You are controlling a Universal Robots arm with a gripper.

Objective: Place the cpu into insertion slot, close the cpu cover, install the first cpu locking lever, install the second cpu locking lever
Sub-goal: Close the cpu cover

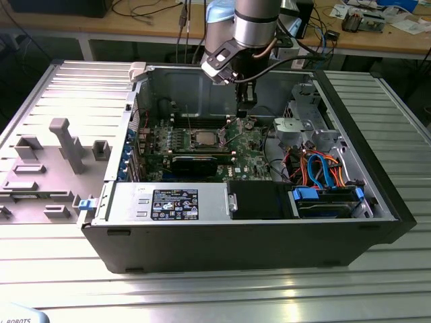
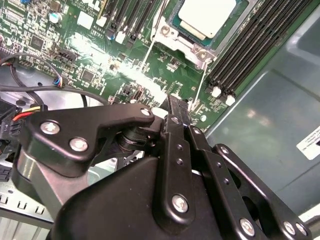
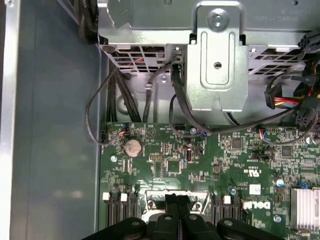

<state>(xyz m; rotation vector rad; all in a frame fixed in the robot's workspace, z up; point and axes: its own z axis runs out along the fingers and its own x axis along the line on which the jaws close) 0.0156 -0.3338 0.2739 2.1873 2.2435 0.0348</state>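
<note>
The cpu (image 1: 204, 138) (image 2: 207, 15), a dull silver square, lies flat in the insertion slot (image 2: 176, 39) on the green motherboard. Shiny metal rims the chip, and I cannot tell the cpu cover apart from the slot's rim. Two thin wire levers (image 2: 149, 47) (image 2: 200, 87) stick out from the slot's corners, unlatched. My gripper (image 1: 246, 101) hangs over the board beside the slot, toward the exterior view's right. Its black fingers are shut together with nothing between them, as both wrist views show (image 2: 176, 102) (image 3: 177, 200).
Black memory slots (image 2: 250, 45) flank the socket. A metal drive cage (image 3: 217, 60) with loose cables (image 1: 316, 168) stands beyond the gripper. A long black card (image 1: 195, 161) and the power supply (image 1: 168, 202) lie nearer the front. The case walls (image 1: 202, 94) close in.
</note>
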